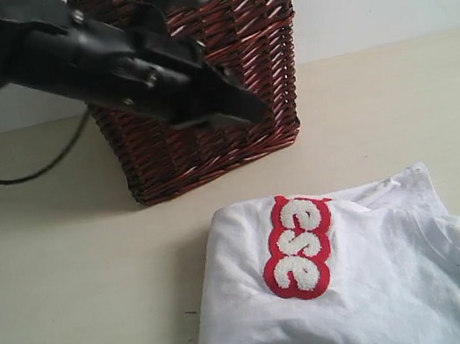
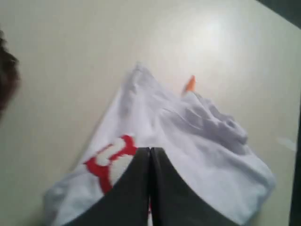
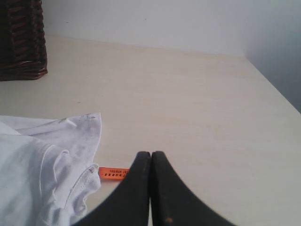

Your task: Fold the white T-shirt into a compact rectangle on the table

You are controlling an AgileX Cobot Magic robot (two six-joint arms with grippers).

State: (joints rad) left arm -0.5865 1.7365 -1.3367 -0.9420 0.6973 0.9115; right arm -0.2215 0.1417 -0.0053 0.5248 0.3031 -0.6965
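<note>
Two black grippers are clenched on nothing. The left gripper [image 2: 150, 149] hangs clear above a folded soft white cotton T-shirt [image 2: 188, 136], its fingertips over the red patch of fuzzy white letters [image 2: 110, 162]. The right gripper [image 3: 151, 153] hangs in the air near the small orange neck tag [image 3: 113, 173]. The shirt lies on a pale beige matte table [image 3: 188, 103]. Beyond the fingers stands a dark red-brown wicker basket [image 1: 209, 153].
</note>
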